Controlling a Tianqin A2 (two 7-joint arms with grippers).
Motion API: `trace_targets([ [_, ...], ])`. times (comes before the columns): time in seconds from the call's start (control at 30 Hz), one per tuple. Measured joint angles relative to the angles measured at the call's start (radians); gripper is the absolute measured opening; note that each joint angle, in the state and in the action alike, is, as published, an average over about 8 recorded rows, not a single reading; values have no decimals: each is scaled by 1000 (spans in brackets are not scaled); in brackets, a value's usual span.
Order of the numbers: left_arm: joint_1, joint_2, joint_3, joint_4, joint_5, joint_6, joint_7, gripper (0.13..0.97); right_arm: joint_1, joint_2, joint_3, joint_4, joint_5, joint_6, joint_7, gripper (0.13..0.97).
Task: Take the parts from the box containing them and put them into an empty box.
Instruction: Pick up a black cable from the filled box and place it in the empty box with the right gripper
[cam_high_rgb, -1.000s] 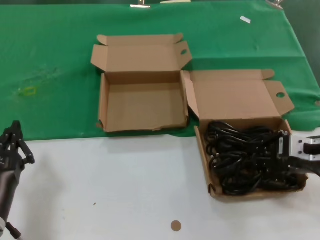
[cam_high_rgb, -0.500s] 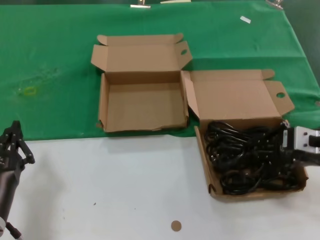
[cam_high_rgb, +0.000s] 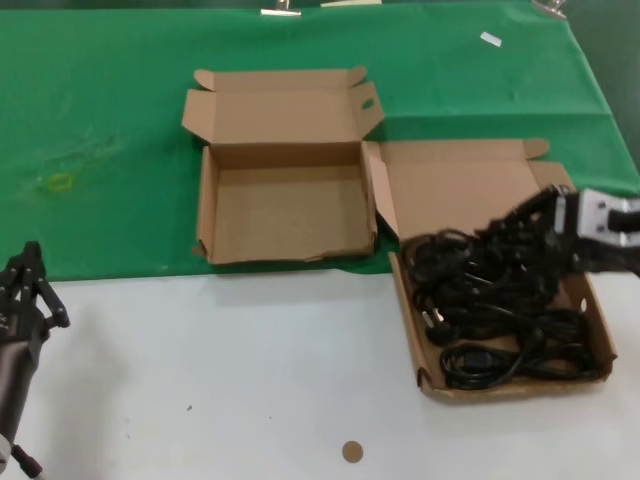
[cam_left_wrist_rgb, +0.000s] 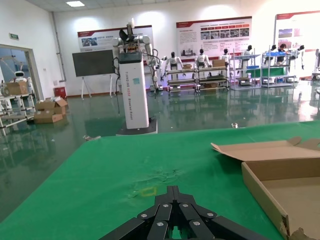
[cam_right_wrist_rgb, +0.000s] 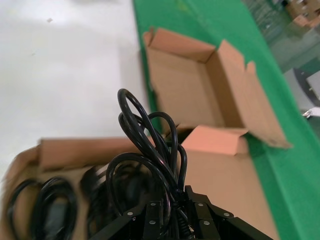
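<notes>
The right gripper (cam_high_rgb: 545, 232), jaws clamped on a coiled cord (cam_right_wrist_rgb: 150, 145) above the full box (cam_high_rgb: 598, 310), should rise until trailing loops (some look tangled with the pile) clear before crossing to the empty box (cam_high_rgb: 205, 215); the left gripper (cam_high_rgb: 25, 290) waits, jaws narrow.

Tabletop (cam_high_rgb: 230, 370) and the items carried on it.
A green cloth (cam_high_rgb: 100, 120) covers the far half. The empty box (cam_high_rgb: 285, 215) rests on the cloth; the box containing them (cam_high_rgb: 500, 385) straddles its edge. A small brown disc (cam_high_rgb: 351, 452) lies near the front.
</notes>
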Motion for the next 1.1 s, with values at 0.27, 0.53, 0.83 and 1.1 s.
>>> trace_targets([
  [0.27,0,0,0,0,0,0,0,144,137,-103,-40,-95,-38,-19,-5,222],
  [0.53,0,0,0,0,0,0,0,144,271,-237,-95,-228,-83,-19,-22,222],
  [0.83,0,0,0,0,0,0,0,144,399,-406,-150,-397,-129,20,-40,221],
  [1.1,0,0,0,0,0,0,0,144,462,-531,-186,-532,-161,78,-70,221],
])
